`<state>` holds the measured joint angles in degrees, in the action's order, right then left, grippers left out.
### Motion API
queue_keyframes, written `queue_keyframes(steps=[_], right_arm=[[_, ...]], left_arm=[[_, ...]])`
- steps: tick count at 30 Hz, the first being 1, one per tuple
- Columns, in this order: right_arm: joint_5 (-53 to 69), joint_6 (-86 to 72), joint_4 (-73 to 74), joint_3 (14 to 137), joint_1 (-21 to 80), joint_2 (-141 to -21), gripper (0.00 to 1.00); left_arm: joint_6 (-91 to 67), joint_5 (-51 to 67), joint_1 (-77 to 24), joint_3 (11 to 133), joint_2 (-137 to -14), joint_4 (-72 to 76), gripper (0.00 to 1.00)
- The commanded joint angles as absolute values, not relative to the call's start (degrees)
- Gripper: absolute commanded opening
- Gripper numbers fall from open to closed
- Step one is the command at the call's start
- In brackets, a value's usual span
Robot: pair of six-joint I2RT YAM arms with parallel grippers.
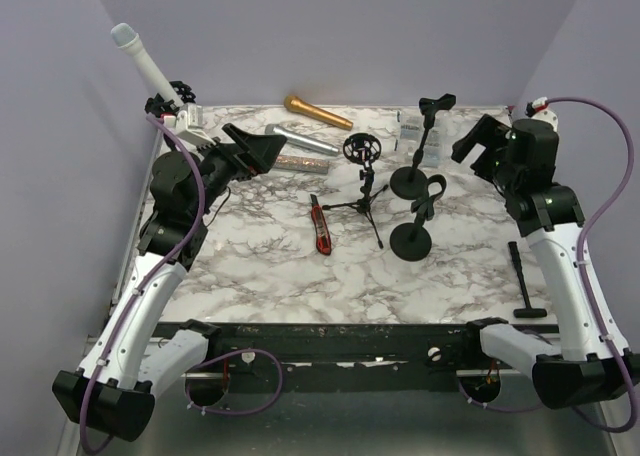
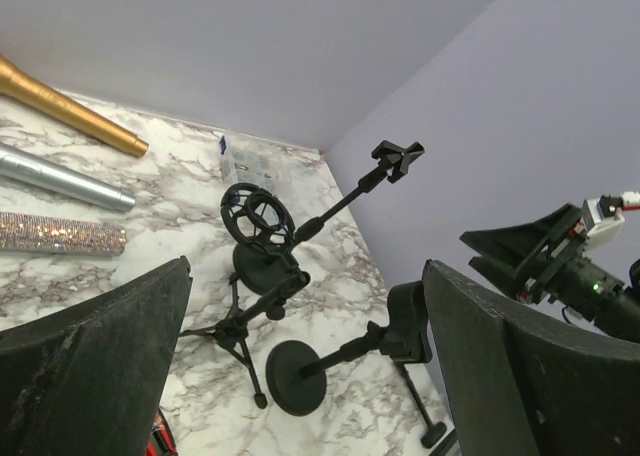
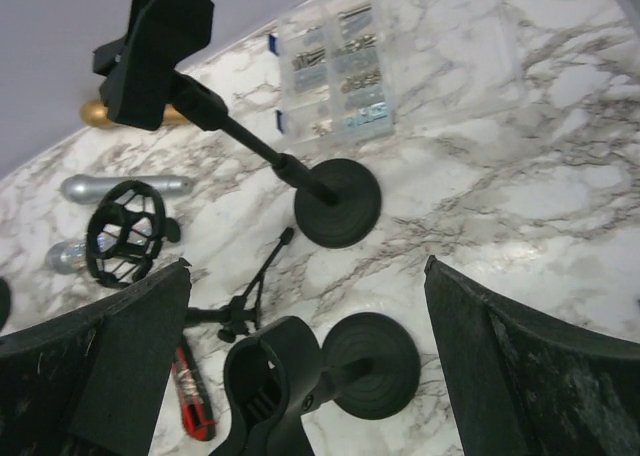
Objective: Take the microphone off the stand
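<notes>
My left claw [image 1: 265, 156] and right claw [image 1: 478, 144] are both spread and empty. The white cylindrical microphone [image 1: 140, 56] sits in its black clip stand [image 1: 168, 103]; removal is not yet done.

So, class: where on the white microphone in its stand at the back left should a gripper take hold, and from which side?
Grip the bare shaft of the white microphone, between its rounded head and the stand clamping its lower end. It leans up and left, so probably approach from its right, jaws across the shaft. The open left gripper is nearest.
</notes>
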<state>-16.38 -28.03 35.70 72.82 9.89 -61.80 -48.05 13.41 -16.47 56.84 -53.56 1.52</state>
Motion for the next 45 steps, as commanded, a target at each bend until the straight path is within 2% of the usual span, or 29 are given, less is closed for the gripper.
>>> queue_keyframes(steps=[1, 5, 13, 26, 33, 45], right_arm=[[3.6, -30.1, 33.0, 76.2, 3.3, -64.4, 1.00], [13.7, -32.5, 28.8, 77.1, -2.7, -66.5, 1.00], [30.5, -38.1, 16.1, 78.7, -5.5, -75.8, 1.00], [32.2, -41.5, 9.0, 80.3, -5.6, -84.7, 1.00], [31.7, -41.8, 7.4, 80.2, -5.6, -87.6, 0.86], [30.5, -40.2, 4.6, 71.8, -5.6, -89.3, 0.75]], left_arm=[[-41.2, 17.5, -16.3, 58.9, -52.9, 0.1, 0.95], [-41.0, 18.5, -16.3, 58.9, -53.2, 0.1, 0.95], [-43.0, 22.5, -16.3, 58.8, -55.0, 1.4, 0.93], [-44.1, 25.8, -16.1, 58.3, -56.4, 3.7, 0.93], [-44.6, 26.4, -15.7, 58.2, -56.5, 4.2, 0.92], [-45.3, 27.2, -15.4, 58.1, -57.3, 4.5, 0.92]])
